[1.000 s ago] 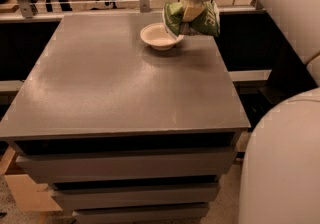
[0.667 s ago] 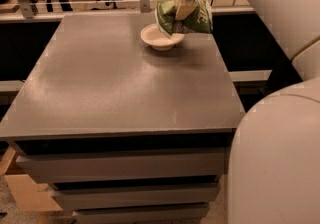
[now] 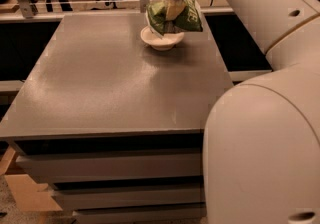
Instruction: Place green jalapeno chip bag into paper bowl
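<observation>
Camera view: the gripper (image 3: 173, 14) fingers (image 3: 172, 10) are seen clamped on the crinkly green jalapeno chip bag (image 3: 189, 18), held just above the small round white paper bowl (image 3: 161, 42) on the grey table (image 3: 100, 83). The wider bag should be centred and lowered before release.

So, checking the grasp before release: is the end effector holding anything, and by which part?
The end effector, above the paper bowl, holds the green jalapeno chip bag, pinched at its top middle.
</observation>
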